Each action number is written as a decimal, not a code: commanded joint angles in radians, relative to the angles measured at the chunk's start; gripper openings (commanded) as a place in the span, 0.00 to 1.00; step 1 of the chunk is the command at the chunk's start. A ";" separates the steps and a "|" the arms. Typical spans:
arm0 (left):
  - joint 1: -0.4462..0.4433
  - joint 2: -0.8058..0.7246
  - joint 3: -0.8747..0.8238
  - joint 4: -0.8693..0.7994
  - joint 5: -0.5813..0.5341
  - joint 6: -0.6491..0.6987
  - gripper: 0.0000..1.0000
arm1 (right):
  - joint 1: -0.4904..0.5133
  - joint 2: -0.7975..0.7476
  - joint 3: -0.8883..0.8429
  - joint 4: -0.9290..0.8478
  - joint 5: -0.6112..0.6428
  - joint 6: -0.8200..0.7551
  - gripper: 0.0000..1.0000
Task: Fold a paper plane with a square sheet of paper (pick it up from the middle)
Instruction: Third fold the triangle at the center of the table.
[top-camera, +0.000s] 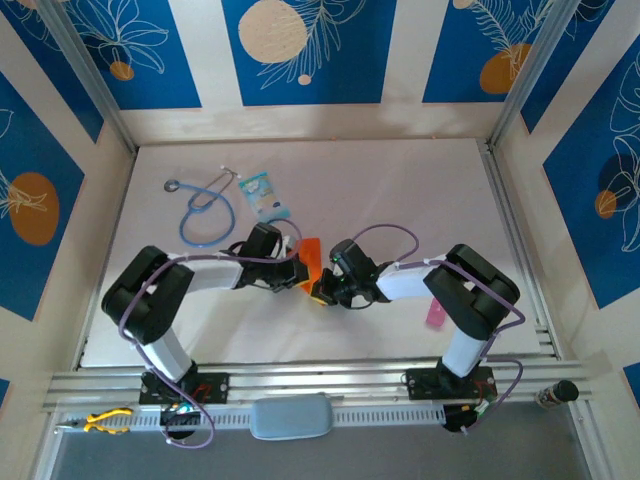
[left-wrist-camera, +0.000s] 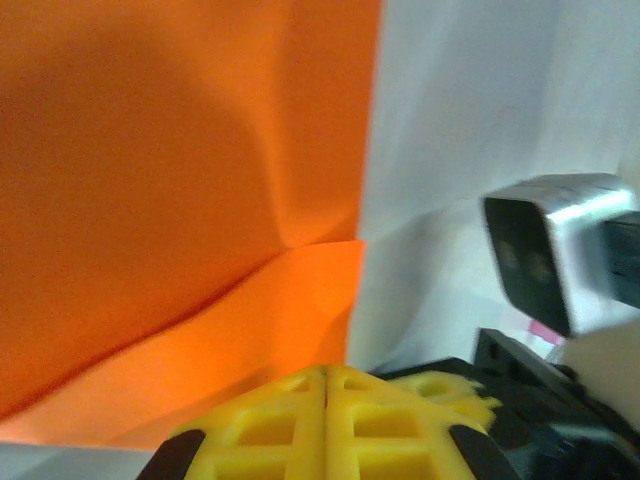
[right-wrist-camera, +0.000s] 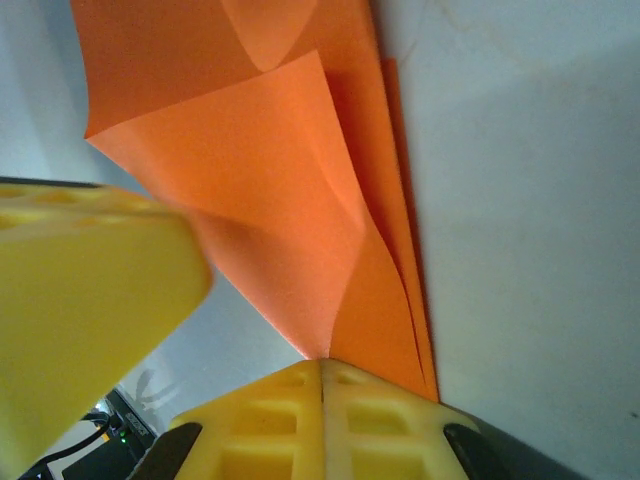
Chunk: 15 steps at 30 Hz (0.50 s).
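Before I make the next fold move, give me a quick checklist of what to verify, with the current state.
1. Left gripper shut on the orange sheet: ok, jaws closed where the paper's edge meets them.
2. Right gripper shut on the sheet: ok, a folded corner runs into its closed jaws.
3. Layers flat and aligned: not ok, they bulge and their edges are offset.
4. Room between the grippers: not ok, almost nose to nose in the top view.
5. Stethoscope and blue packet out of the way: ok, both lie apart, farther back on the left.
6. Centre crease sharp: cannot tell.
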 joint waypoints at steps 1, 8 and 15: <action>0.015 0.039 -0.010 -0.014 -0.026 0.035 0.01 | -0.002 0.023 -0.024 -0.137 0.020 -0.008 0.01; 0.085 0.061 -0.018 0.007 -0.012 0.083 0.02 | -0.003 0.021 -0.026 -0.171 0.031 -0.021 0.01; 0.166 0.067 -0.021 0.019 0.035 0.129 0.03 | -0.002 0.023 -0.031 -0.170 0.032 -0.021 0.00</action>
